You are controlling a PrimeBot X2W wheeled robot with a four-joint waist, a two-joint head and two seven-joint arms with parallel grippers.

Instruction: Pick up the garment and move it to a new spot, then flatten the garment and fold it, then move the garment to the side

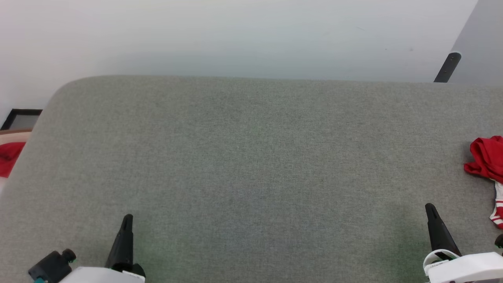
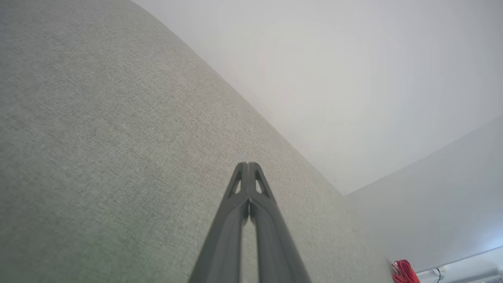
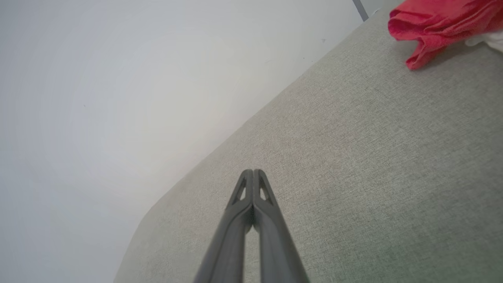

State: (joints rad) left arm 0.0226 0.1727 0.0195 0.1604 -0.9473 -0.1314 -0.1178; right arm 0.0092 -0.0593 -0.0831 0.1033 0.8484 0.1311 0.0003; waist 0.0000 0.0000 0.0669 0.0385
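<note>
crumpled red jersey T-shirt [image 1: 487,155], white striped sleeve, at right edge of grey fabric desk [image 1: 251,157] | likely light, limp — pinch a raised fold | left hand [image 1: 127,218], right hand [image 1: 430,206]: both pressed together, empty

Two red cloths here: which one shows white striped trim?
The garment at the right edge of the table, near the right gripper; the red cloth beyond its left edge looks plain.

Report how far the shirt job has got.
Done: nothing that shows; the shirt lies crumpled at the right edge of the table. In hand: nothing; the left hand and right hand are shut, empty and apart from it. Left: pick it up, move it, flatten, fold, set it aside.
</note>
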